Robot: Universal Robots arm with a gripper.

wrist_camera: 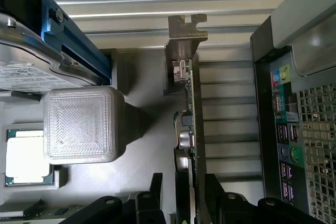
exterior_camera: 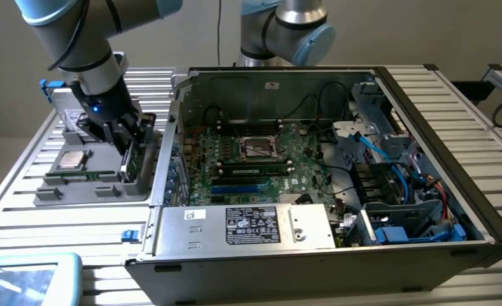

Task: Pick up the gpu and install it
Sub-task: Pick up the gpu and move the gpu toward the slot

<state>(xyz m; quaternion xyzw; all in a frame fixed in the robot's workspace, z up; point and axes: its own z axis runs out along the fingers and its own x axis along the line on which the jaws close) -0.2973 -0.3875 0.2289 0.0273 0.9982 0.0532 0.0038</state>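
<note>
**Beside the open computer case** (exterior_camera: 489,223), on the exterior view's left of it, a grey parts tray (exterior_camera: 90,191) carries four parts. From left to right they are a hard drive (wrist_camera: 31,72) in a blue carrier (wrist_camera: 73,40), a processor (wrist_camera: 26,156) lying flat, a green memory module, and the gpu (wrist_camera: 191,124) standing on edge nearest the case wall.

The gripper (wrist_camera: 188,203) hangs directly over the gpu with its jaws wide. One of its fingers (wrist_camera: 157,198) stands on each side of the board, neither visibly pressing it. The card's metal bracket (wrist_camera: 184,40) lies at the end away from the gripper.

**Step in hand, by judgement:** the pick-up. The grasp is not yet made and the card sits in its tray slot. Completing it would call for a square closure on the board's two faces, clear of the bracket and the small components.

Inside the case the motherboard (exterior_camera: 260,159) lies exposed.

**Writing:** the hard drive's white label and the power-supply label (exterior_camera: 251,224) at the case's near edge are too small to read. The Dell logo on the motherboard is legible.
</note>
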